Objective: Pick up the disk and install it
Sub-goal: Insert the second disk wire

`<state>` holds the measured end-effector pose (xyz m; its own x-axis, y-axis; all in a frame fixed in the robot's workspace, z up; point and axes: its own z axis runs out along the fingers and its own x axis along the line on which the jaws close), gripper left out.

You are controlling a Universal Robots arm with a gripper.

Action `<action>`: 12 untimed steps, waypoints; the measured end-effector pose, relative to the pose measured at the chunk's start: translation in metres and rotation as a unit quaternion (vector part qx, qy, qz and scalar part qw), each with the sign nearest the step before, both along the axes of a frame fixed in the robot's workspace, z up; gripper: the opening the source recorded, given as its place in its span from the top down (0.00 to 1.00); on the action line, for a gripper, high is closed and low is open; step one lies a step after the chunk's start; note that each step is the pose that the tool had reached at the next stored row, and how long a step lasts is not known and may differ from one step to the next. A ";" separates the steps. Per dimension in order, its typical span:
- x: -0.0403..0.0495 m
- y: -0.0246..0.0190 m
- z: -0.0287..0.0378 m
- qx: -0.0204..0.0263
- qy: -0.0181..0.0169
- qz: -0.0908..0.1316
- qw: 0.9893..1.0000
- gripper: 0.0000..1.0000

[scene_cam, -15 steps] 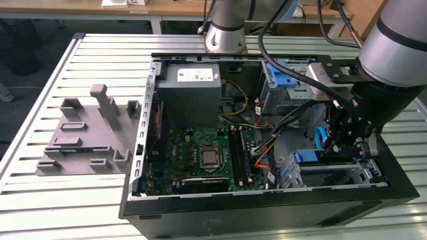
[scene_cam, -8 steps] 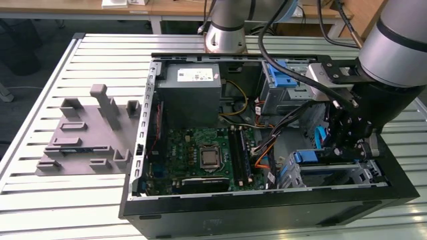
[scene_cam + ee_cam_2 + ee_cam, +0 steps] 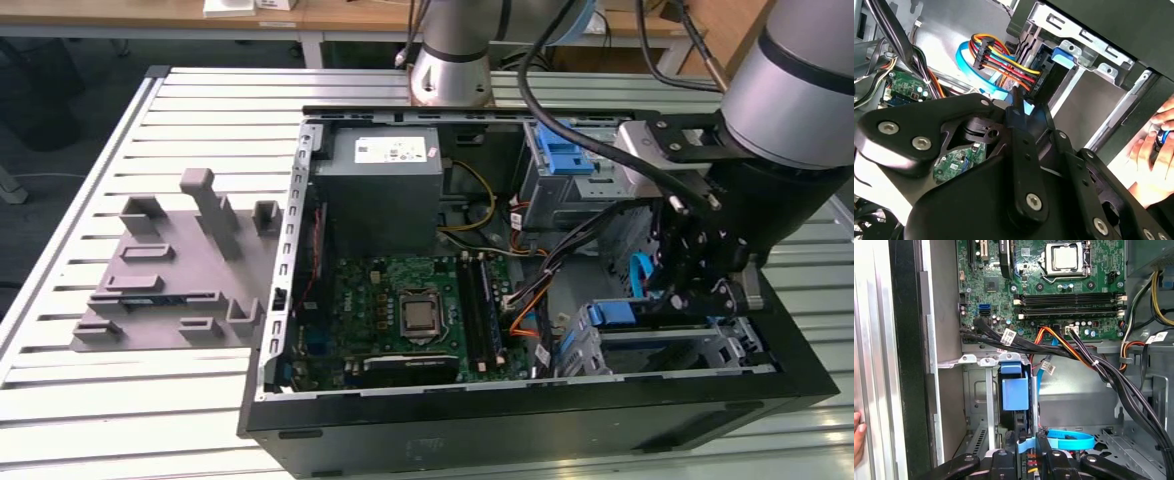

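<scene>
- The disk (image 3: 1015,392) stands edge-on just beyond the gripper (image 3: 1026,450); its label is hidden.
- Whether the fingertips actually pinch its blue bracket is unclear, perhaps touching.
- Beside the claw, a hand (image 3: 1154,160) is cut off by the frame's edge.

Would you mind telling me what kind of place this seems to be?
Probably a robotics lab bench: an open computer case lies on a slatted metal table, beside a grey parts fixture.
</scene>
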<state>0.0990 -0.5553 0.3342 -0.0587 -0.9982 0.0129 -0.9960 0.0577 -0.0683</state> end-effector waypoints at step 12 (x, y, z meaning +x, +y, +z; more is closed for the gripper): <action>0.0000 0.0000 0.0102 0.000 0.000 0.000 1.000 0.69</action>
<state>0.0990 -0.5552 0.3444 -0.0587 -0.9982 0.0129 -0.9960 0.0577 -0.0682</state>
